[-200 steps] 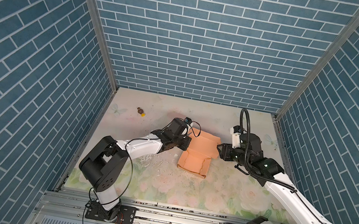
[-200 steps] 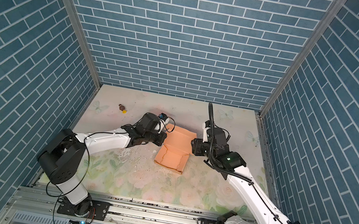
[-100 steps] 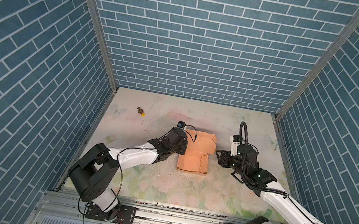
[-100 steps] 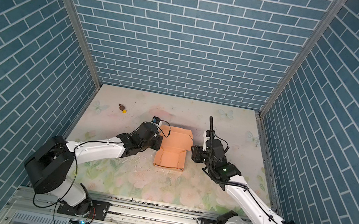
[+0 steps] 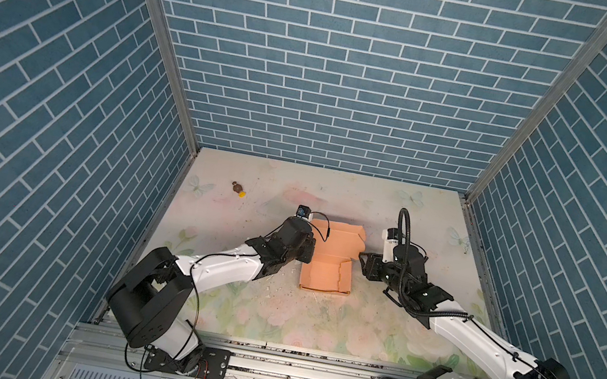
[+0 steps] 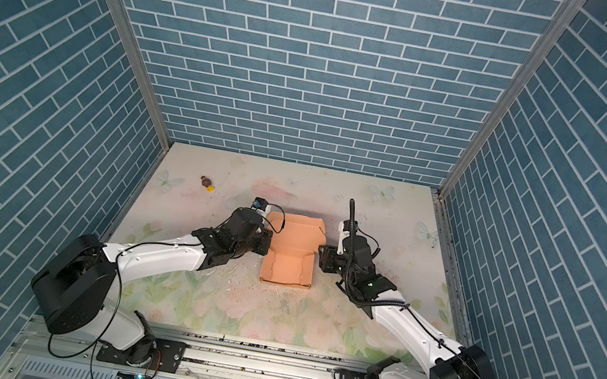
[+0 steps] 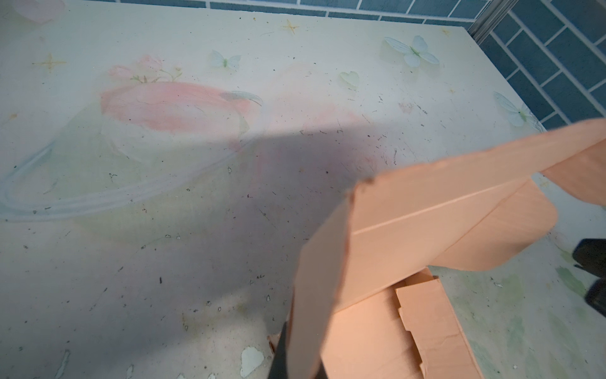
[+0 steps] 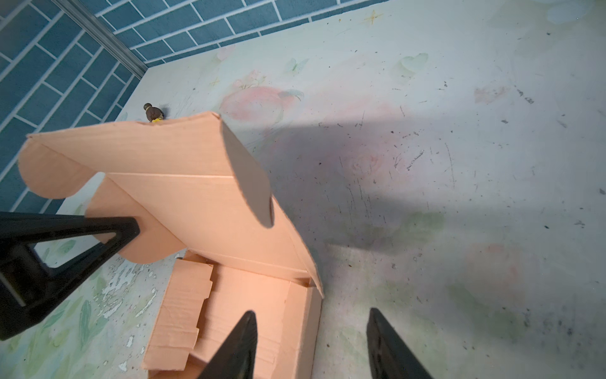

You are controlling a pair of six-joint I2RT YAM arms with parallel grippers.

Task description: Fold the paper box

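The peach-orange paper box (image 5: 324, 278) (image 6: 286, 267) lies mid-table in both top views, a shallow tray with its lid (image 8: 203, 203) raised and tilted over it. My left gripper (image 5: 309, 248) (image 6: 266, 243) (image 7: 303, 364) is shut on the lid's rounded side flap (image 7: 321, 279) at the box's left edge; its black finger (image 8: 108, 236) also shows in the right wrist view. My right gripper (image 5: 361, 266) (image 6: 320, 259) (image 8: 311, 331) stands open at the box's right side. One finger (image 8: 242, 341) is over the tray and the other outside it, with the tray's side wall (image 8: 310, 328) between them.
A tiny brown-and-yellow object (image 5: 238, 188) (image 6: 206, 183) (image 8: 153, 113) sits at the back left of the floral table mat (image 5: 374, 329). Blue brick walls close in three sides. A metal rail (image 5: 303, 372) runs along the front edge.
The box has turned from slanted to square with the table. My right gripper has moved lower, and the lid now stands up higher.
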